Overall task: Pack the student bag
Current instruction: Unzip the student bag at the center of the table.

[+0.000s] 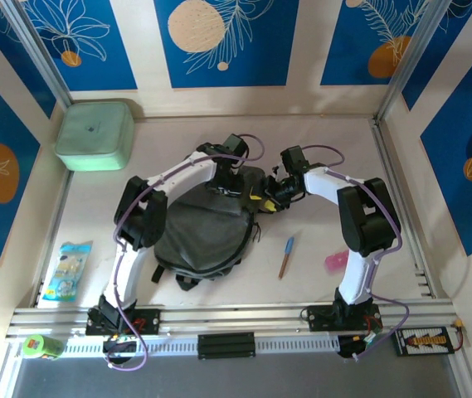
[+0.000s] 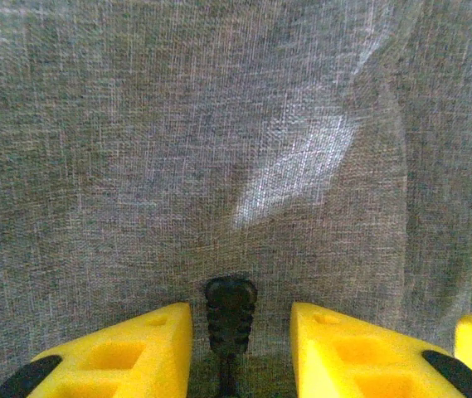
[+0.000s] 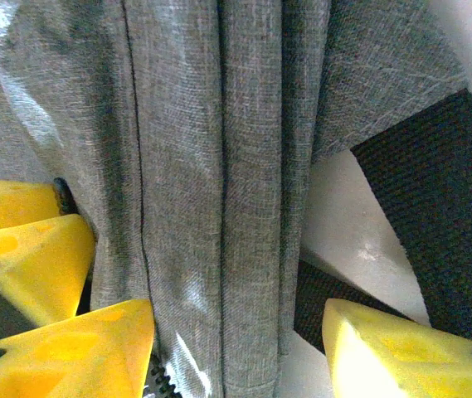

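The student bag [image 1: 198, 236] lies slumped in the middle of the table [image 1: 327, 141], with both arms bent over its far edge; the left tool [image 2: 240, 327] is released, jaws apart, the zipper pull [image 2: 230, 307] standing ungripped between them; the right tool [image 3: 240, 340] is also released, straddling a fold of the bag's fabric beside a black strap [image 3: 443, 207]. The likely risk is a miss: closing off-centre could push the small pull aside; the right tool might pinch only loose cloth, so the soft bag would drag rather than open; the pen [image 1: 286, 257], near the bag on the right arm's side, could get nudged.
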